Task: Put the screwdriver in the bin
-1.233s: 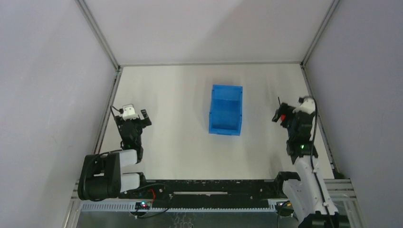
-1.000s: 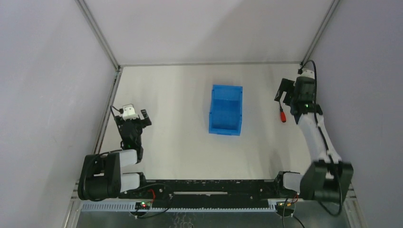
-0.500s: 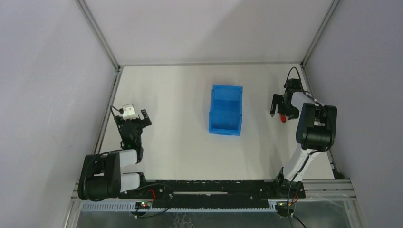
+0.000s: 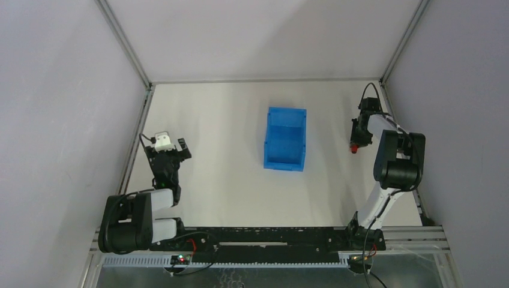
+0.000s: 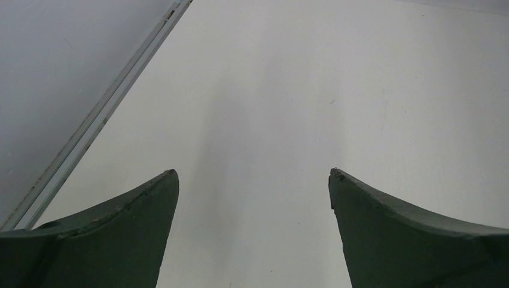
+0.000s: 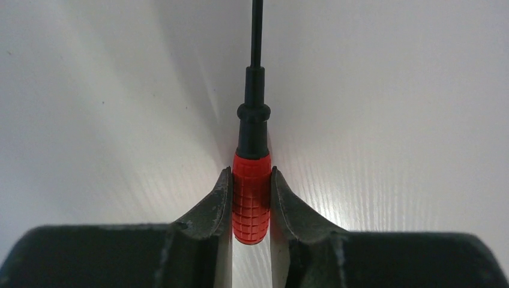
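On the left side of the white table (image 4: 222,180), the left gripper (image 5: 252,177) is parked close to its own base. Its two fingers are spread wide apart. Nothing is held or touched by them, and only bare table is seen between them. It is probably kept out of the way because the screwdriver is not on its side.

Near the middle of the table, the blue bin (image 4: 284,150) is set down with its open top facing up, so things can be dropped in from above. Nothing is seen inside it. It is well apart from both grippers.

Over on the right, near the side wall, the right gripper (image 6: 251,175) is lowered to the table. Its fingers (image 6: 216,204) are squeezed shut on the red handle of the screwdriver (image 6: 251,207), one on each side. The thin dark shaft is pointed straight away from the gripper. Whether the tool is resting on the table or just above it cannot be told. The handle is likely picked for the grip because it is fatter and bumpy, so it is less likely to slip.

The screwdriver is not yet in the bin and is well to the right of it. The grab looks done; the lift and the carry leftward are not.
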Controlling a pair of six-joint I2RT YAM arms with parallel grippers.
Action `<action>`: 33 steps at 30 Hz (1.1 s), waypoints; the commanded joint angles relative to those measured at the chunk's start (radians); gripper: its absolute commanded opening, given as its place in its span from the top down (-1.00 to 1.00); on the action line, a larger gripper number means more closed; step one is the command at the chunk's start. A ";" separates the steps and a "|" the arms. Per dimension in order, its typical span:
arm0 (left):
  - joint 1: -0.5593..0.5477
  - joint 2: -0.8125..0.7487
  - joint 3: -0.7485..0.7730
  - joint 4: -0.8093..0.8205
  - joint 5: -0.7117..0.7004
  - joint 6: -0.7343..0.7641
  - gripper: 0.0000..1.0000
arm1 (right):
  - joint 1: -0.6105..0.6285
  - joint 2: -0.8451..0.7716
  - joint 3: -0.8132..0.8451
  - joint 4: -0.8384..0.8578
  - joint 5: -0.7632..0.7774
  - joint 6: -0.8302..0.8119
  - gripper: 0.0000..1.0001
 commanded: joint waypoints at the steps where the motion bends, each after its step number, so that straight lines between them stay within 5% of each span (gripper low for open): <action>1: -0.004 -0.008 0.034 0.066 -0.003 0.008 -1.00 | -0.008 -0.145 0.034 -0.074 0.041 0.017 0.93; 17: -0.004 -0.008 0.034 0.066 -0.003 0.008 -1.00 | 0.093 -0.495 0.227 -0.353 -0.114 0.198 0.94; 33: -0.004 -0.008 0.035 0.066 -0.003 0.008 -1.00 | 0.619 -0.333 0.386 -0.170 -0.209 0.248 0.93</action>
